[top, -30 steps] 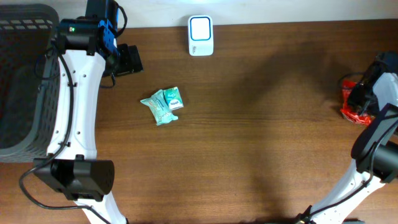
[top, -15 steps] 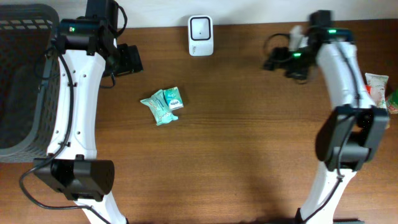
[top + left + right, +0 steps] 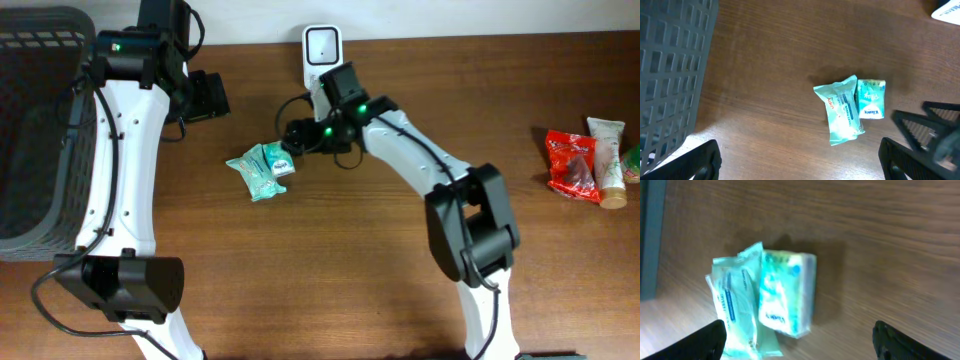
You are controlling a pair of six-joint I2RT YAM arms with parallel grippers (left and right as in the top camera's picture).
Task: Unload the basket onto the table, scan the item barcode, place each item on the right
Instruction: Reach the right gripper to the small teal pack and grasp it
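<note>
My left fingers point(image 3: 212, 97) hang over the upper left part of the worktop point(image 3: 400, 250), just right of the grey basket point(image 3: 35, 130). They are spread wide and there is nothing between them. In my left wrist view the two tips stand at the lower corners of the frame, with only bare wood between them.

My right fingers point(image 3: 292, 135) are above the centre-left of the overhead frame, close to the upper right side of the items. They are also spread apart and hold nothing; in my right wrist view the tips sit at the two lower corners.

The items lie flat on the worktop, left of centre in the overhead frame. There is a teal pouch point(image 3: 252, 172) and a small teal pack point(image 3: 279, 160), side by side and touching. The small pack is on the right of the pouch.

The white scanner point(image 3: 322, 45) is at the top centre, and my right arm covers its lower part. At the far right edge lie a red packet point(image 3: 570, 165) and a tube point(image 3: 608, 162), well apart from the teal items.
</note>
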